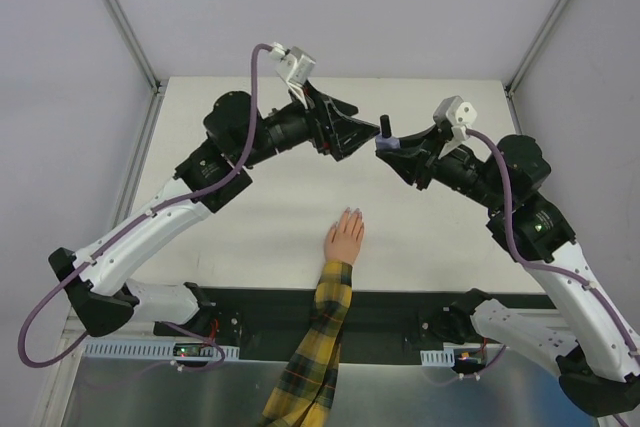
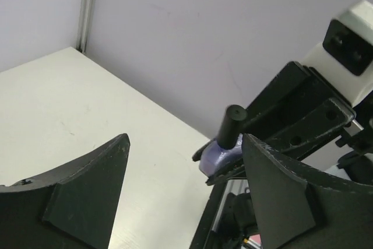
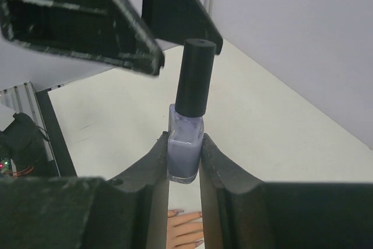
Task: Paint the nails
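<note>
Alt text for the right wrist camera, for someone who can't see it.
The right gripper clamps a small purple bottle upright by its base, black cap on, above the white table. The left gripper hangs open close to the cap. Fingertips of a hand show at the bottom edge.

We see the nails point(image 1: 351, 213) as tiny tips on a pale hand point(image 1: 343, 239) with a yellow-and-dark plaid sleeve point(image 1: 318, 347). The hand lies flat by the middle of the desk's point(image 1: 250, 237) near edge, fingers toward the far edge. The nails' colour is a pale pink.
</note>
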Motion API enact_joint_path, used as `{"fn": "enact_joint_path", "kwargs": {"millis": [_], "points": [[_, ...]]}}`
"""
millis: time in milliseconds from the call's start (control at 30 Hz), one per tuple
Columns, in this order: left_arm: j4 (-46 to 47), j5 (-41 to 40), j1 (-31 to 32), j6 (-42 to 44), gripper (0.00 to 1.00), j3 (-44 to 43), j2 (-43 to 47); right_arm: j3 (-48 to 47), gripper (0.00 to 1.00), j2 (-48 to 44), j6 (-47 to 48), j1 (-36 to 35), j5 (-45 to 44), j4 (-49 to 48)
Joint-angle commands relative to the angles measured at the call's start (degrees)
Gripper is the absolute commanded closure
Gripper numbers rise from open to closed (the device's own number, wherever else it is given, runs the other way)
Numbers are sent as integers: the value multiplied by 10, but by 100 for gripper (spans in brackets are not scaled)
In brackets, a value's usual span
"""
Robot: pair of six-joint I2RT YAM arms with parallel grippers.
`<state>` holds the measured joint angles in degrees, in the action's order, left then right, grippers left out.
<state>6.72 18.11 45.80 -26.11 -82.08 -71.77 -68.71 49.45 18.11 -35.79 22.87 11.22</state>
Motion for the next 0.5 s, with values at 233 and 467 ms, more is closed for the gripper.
{"fn": "enact_joint_path", "kwargs": {"millis": [233, 467], "points": [[-2, -91, 69, 65, 28, -64, -50, -1, 99, -10, -26, 2, -28, -39], [0, -85, 81, 43, 48, -84, -72, 11, 100, -28, -44, 0, -31, -42]]}}
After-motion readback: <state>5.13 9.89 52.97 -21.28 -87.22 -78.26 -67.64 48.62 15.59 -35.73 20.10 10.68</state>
